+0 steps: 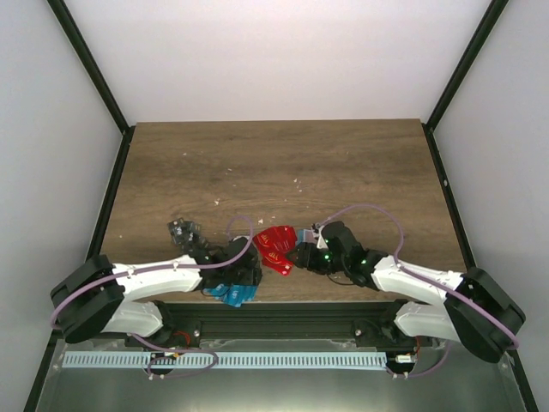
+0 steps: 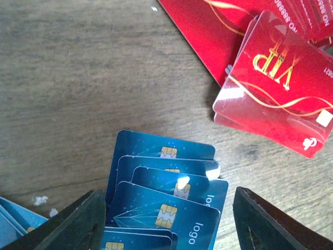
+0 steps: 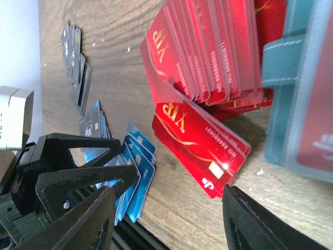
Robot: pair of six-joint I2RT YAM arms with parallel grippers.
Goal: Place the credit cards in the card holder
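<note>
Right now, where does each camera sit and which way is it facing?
Top external: above and behind the bases, looking down on the table; left arm and right arm show.
Left wrist: looks down between the left fingers at the fanned blue cards, red cards upper right.
Right wrist: low, looking across past the right fingers at red cards, the card holder on the right, the left gripper on the left.
Shared: both wrist views show the red and blue cards.
</note>
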